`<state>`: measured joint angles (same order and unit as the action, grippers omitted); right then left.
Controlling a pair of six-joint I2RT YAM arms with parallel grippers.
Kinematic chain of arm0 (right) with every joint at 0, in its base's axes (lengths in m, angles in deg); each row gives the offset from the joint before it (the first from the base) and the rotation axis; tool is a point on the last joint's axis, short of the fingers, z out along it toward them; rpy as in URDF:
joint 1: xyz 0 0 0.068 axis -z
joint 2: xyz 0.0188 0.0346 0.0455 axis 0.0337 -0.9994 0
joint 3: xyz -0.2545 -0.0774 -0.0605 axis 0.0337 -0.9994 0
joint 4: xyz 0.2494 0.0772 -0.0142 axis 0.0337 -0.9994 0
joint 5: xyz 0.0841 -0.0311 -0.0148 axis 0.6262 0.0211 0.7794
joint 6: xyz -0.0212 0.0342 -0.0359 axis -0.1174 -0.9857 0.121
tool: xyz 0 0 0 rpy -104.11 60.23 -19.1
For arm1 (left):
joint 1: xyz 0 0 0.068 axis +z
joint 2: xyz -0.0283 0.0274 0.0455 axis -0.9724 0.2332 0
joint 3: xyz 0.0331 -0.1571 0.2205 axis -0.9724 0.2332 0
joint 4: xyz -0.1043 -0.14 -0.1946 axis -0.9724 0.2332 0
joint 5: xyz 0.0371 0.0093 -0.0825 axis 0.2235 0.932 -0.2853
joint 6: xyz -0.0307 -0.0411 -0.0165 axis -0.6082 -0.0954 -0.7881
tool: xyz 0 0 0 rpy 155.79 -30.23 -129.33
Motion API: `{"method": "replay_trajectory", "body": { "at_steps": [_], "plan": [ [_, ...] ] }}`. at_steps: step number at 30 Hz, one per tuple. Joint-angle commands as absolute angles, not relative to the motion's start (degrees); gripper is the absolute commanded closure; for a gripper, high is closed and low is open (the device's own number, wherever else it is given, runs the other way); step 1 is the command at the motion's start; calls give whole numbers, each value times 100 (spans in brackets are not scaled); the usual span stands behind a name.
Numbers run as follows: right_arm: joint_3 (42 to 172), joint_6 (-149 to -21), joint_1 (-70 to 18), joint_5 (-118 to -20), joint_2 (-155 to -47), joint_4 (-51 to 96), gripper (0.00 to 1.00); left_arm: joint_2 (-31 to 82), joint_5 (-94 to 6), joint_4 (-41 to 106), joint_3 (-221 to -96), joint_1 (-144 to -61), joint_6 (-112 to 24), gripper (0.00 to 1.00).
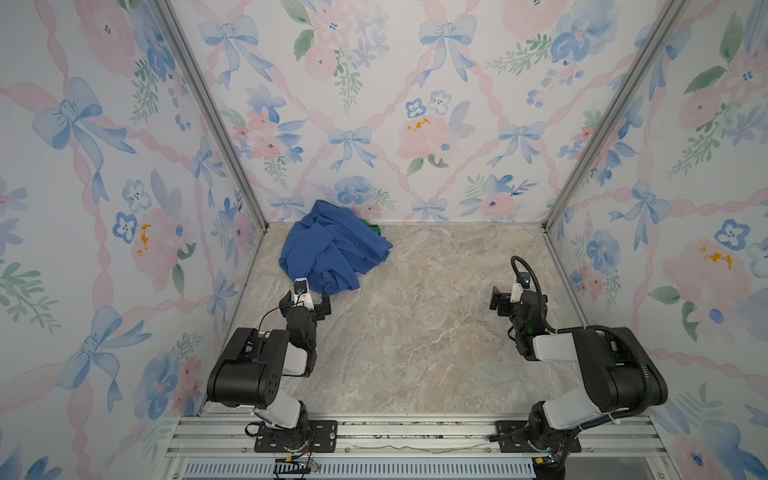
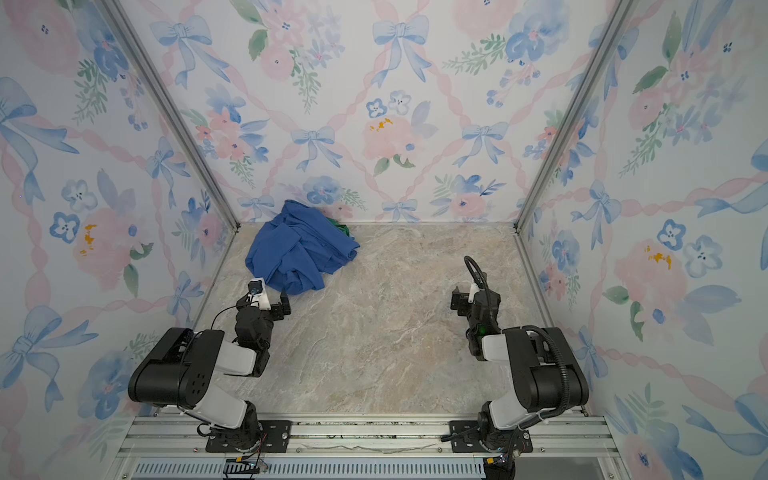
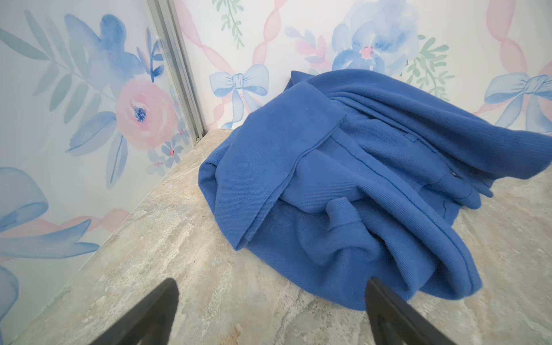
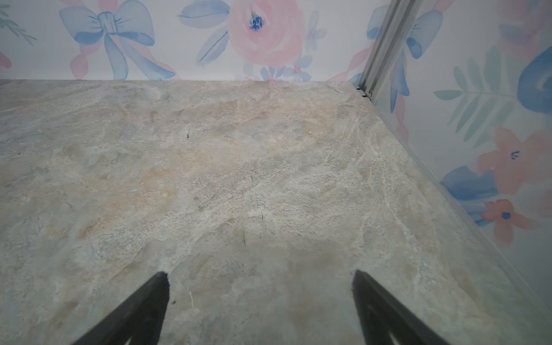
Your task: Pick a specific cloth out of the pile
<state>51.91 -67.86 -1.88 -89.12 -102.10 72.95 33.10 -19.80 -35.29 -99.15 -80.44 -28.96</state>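
Pile [image 1: 334,249] fills the table's [image 1: 415,332] eleven o'clock corner. The pale cloth is hidden, presumably under the royal-blue garment [image 3: 343,179], with a green cloth [image 1: 371,227] peeking out at one o'clock. Left gripper [image 1: 306,302] hangs spread and empty at its six o'clock hem, and right gripper [image 4: 260,274] is likewise empty. Best to peel the top layer aside first.

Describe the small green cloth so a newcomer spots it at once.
Look to the back-left corner of the marble-patterned tabletop, where a heap of clothes lies against the floral back wall. Most of it is a large crumpled royal-blue garment. At its back right edge, by the wall, a small bright green cloth peeks out, the only green fabric there.
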Motion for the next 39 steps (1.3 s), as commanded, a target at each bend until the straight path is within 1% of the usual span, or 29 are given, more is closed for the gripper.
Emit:
{"method": "replay_trajectory", "body": {
  "at_steps": [1, 23, 24, 25, 26, 27, 28, 30, 32, 34, 36, 38, 39],
  "plan": [
    [5300, -6770, -159, -8829, -10182, 7313, 3, 3318, -2071, -3444, -9971, -8003, -2956, 2],
    [5267, -6746, -150, -8776, -10185, 7374, 3, 3284, -2155, -3433, -9983, -8005, -2901, 2],
    [5251, -6753, -134, -8756, -10181, 7421, 3, 3171, -1937, -3222, -10062, -8094, -2832, 2],
    [5217, -6771, -159, -8787, -10097, 7484, 3, 2892, -1510, -2540, -10311, -8234, -2789, 2],
    [5254, -6718, -223, -8906, -9840, 7193, 3, 2561, -1213, -1683, -10669, -8317, -2809, 2],
    [5511, -6618, -320, -9012, -9468, 6387, 3, 2211, -1013, -786, -11111, -8327, -2973, 2],
    [5982, -6522, -433, -9056, -9147, 5276, 3, 1905, -925, -270, -11480, -8278, -3168, 2],
    [6873, -6552, -622, -9257, -8924, 3650, 3, 1571, -884, 188, -11893, -8098, -3564, 2],
    [7546, -6615, -724, -9107, -9001, 2890, 3, 1469, -983, 1023, -12544, -8008, -3682, 2],
    [8426, -6642, -799, -8735, -9294, 2221, 3, 1574, -1099, 2100, -13342, -8003, -3869, 2],
    [9373, -6872, -801, -8313, -9700, 1544, 3, 1903, -1686, 3203, -14252, -7974, -3987, 3],
    [10203, -6987, -812, -7772, -10086, 1045, 3, 2384, -2510, 3973, -15068, -8064, -3905, 10],
    [10535, -7000, -847, -7614, -10230, 913, 3, 2620, -2657, 4189, -15438, -8263, -3814, 14]
  ]
}}
